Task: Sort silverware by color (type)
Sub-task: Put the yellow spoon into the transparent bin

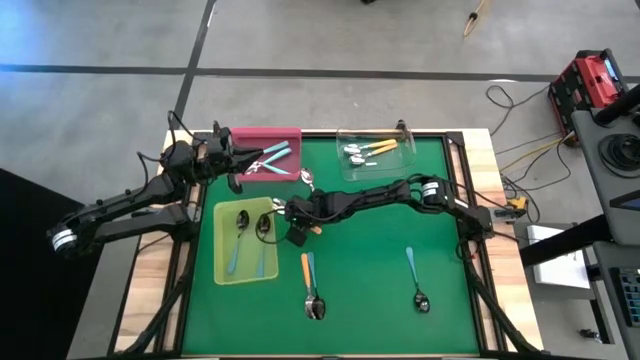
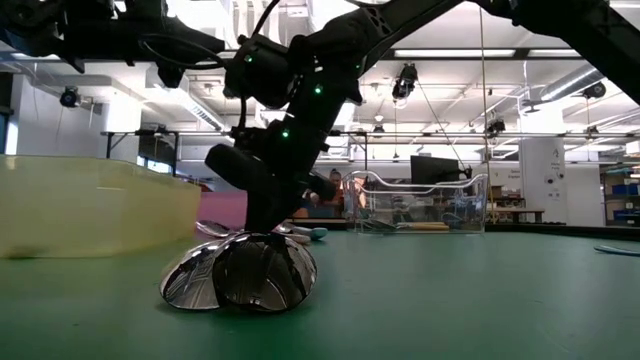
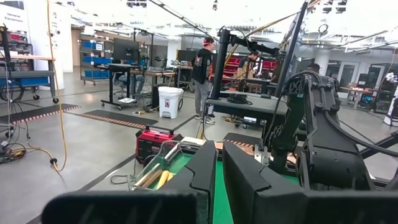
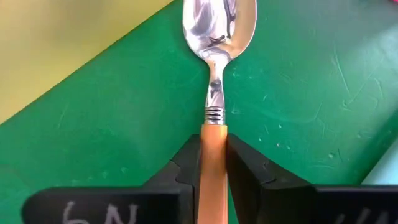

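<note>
Nearest the front edge of the green worktop (image 1: 370, 270), a loose spoon pair (image 1: 311, 285) side by side, one handle orange, one teal, bowls toward the edge; well to their right, a lone blue spoon (image 1: 416, 278), bowl also toward the edge. Farther in, at mid-worktop, right pincer (image 4: 213, 168) low over the green, narrowed onto the orange spoon (image 4: 214, 155), gripping its handle just behind the metal collar, bowl pointing away from the fingers (image 4: 245, 171) toward the yellow tray (image 1: 225, 270). Cannot tell whether that spoon is lifted or resting on the surface. Inside the yellow tray, just left of the pincer, two spoons (image 1: 240, 240) lying lengthwise, bowls at the far end. Beyond that, a single spoon (image 1: 307, 180) on the green just off the pink tray's corner. Along the far edge, pink tray (image 1: 285, 135) on the left holding several pale-handled spoons, and clear tray (image 1: 350, 140) on the right holding orange-handled ones. Over the pink tray's left end, left pincer (image 1: 245, 162) closed tight, nothing between its fingers.
</note>
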You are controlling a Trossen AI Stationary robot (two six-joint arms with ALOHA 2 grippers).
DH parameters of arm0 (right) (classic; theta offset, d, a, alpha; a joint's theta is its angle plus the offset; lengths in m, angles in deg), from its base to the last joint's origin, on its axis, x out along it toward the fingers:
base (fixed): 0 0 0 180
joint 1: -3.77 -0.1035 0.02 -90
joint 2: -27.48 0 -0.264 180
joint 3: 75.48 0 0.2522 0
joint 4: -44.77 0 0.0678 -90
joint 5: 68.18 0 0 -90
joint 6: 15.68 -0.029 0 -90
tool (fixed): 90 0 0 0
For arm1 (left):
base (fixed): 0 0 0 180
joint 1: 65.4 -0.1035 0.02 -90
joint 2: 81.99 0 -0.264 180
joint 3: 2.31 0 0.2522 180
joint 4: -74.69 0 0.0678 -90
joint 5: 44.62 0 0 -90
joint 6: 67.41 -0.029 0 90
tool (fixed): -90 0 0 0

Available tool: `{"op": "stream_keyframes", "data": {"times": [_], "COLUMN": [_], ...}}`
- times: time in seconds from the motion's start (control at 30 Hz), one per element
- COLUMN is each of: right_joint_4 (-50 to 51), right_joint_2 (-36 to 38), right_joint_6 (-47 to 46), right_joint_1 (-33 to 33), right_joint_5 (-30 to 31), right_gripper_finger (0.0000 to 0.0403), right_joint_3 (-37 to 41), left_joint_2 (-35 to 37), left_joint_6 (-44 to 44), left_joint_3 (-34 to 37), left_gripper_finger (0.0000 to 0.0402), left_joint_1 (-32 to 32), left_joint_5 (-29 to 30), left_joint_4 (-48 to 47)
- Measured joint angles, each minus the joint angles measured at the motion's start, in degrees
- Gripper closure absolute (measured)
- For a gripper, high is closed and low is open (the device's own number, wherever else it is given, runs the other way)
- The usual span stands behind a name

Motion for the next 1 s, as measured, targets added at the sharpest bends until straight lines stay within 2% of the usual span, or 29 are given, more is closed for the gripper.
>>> {"op": "stream_keyframes", "data": {"times": [0.37, 0.6, 1.0], "right_joint_4": [0.88, 3.54, 13.23], "right_joint_2": [1.12, 5.11, 13.87], "right_joint_6": [-2.08, -2.09, 5.07], "right_joint_1": [0.02, 0.00, 1.36], "right_joint_5": [-0.90, -1.18, -0.29], "right_gripper_finger": [0.0355, 0.0358, 0.0358], "right_joint_3": [0.23, 0.26, 0.20], "left_joint_2": [0.00, 0.00, -0.04], "left_joint_6": [0.41, 0.43, 0.91], "left_joint_3": [0.00, 0.00, 0.00], "left_gripper_finger": [0.0389, 0.0389, 0.0389], "left_joint_1": [0.01, 0.01, 0.01], "left_joint_5": [0.01, 0.00, -0.01], "left_joint_4": [0.00, -0.04, -0.20]}}
